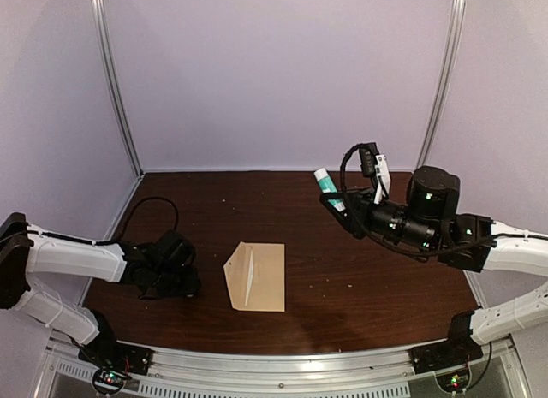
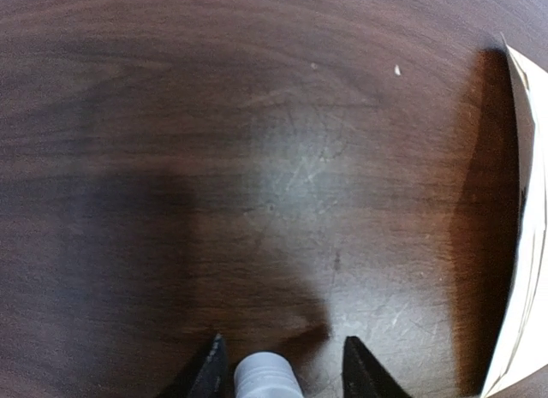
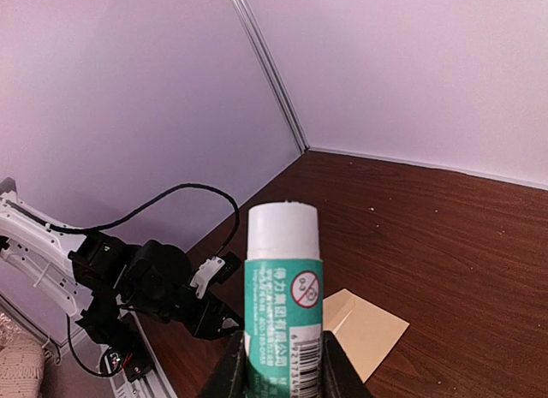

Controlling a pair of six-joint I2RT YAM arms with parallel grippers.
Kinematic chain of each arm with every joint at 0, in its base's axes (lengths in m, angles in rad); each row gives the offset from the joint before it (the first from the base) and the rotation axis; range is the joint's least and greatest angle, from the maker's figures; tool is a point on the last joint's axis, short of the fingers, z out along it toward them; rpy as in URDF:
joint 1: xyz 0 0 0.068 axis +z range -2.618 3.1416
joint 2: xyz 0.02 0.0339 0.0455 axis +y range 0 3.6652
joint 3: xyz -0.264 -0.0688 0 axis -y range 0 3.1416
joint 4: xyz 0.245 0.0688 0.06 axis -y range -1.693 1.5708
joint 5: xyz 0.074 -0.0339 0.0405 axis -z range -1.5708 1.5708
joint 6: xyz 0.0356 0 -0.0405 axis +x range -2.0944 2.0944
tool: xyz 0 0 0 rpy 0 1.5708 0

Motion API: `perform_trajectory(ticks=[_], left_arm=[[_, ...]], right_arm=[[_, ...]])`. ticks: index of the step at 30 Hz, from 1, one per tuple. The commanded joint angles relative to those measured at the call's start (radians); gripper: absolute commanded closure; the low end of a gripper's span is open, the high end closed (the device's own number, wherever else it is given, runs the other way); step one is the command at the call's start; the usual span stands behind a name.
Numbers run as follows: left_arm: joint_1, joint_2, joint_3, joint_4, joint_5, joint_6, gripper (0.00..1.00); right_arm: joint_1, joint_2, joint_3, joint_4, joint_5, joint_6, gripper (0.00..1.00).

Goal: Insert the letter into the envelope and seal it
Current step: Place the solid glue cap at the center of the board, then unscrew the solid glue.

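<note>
Fingers (image 2: pixel 208 374) of the left gripper (image 2: pixel 283 342) stand apart around a white cap (image 2: pixel 267 377), low over the table (image 2: pixel 257 158). At centre the envelope (image 1: pixel 257 276) lies flat; I can't make out the letter separately. My right gripper (image 3: pixel 281 368) clamps the glue stick (image 3: pixel 282 287) aloft. I'd lower it slowly onto the flap edge.

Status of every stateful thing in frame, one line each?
envelope: flat on table, flap open, unsealed
glue stick: held off the table, white end outward
right gripper: shut on glue stick
left gripper: open, down at the table
white cylinder: between its fingers, not clamped
letter: not visible on its own
</note>
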Motion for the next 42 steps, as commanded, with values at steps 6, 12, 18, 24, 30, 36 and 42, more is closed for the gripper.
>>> perform_trajectory(ticks=[6, 12, 18, 24, 30, 36, 42], left_arm=[[-0.008, -0.112, 0.017, -0.070, -0.050, -0.010, 0.25], [-0.009, -0.211, 0.198, -0.124, -0.048, 0.068, 0.22], [-0.029, -0.304, 0.348, 0.100, 0.140, 0.188, 0.24], [-0.099, -0.338, 0.347, 0.501, 0.386, 0.166, 0.29], [-0.197, -0.244, 0.404, 0.672, 0.455, 0.143, 0.28], [-0.254, -0.120, 0.456, 0.785, 0.501, 0.103, 0.26], [-0.274, -0.013, 0.515, 0.837, 0.510, 0.070, 0.26]], right_arm=[[-0.002, -0.044, -0.027, 0.043, -0.057, 0.044, 0.91], [-0.002, -0.051, -0.034, 0.093, -0.070, 0.062, 0.91], [-0.002, -0.030, -0.026, 0.160, -0.100, 0.099, 0.91], [-0.001, -0.006, -0.014, 0.185, -0.118, 0.110, 0.91], [0.003, 0.029, -0.015, 0.261, -0.189, 0.137, 0.91], [0.036, 0.071, 0.010, 0.285, -0.201, 0.131, 0.92], [0.064, 0.067, 0.013, 0.281, -0.184, 0.119, 0.92]])
